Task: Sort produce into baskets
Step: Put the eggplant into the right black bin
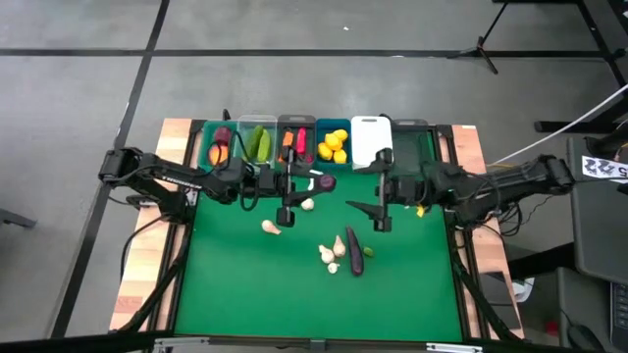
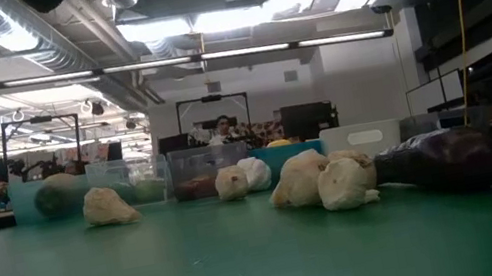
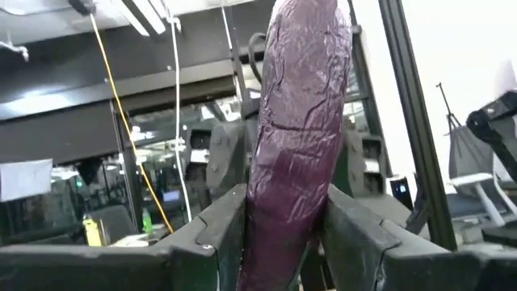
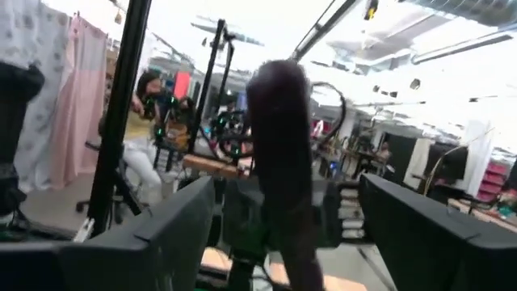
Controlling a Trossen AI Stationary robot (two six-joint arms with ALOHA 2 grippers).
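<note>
Green felt table [image 1: 245, 294] spreads under us. Our left gripper [image 3: 279, 234] reaches level beside the baskets [image 1: 294, 142], clamping a wrinkled purple eggplant [image 3: 299, 121] upright, while our right gripper [image 1: 381, 208] hangs with fingers spread apart.

arms: mine, two, dark, jointed | fingers [image 3: 206, 234]: matte black, angular, flat-sided | cables: black, trailing at table edges

The left gripper [image 1: 312, 182] reaches inward from the tabletop's left side, its jaws clamped on a purple eggplant [image 3: 295, 137]. The right gripper [image 1: 370, 198] reaches in from the right, facing the left one, jaws spread wide with nothing between them.
</note>
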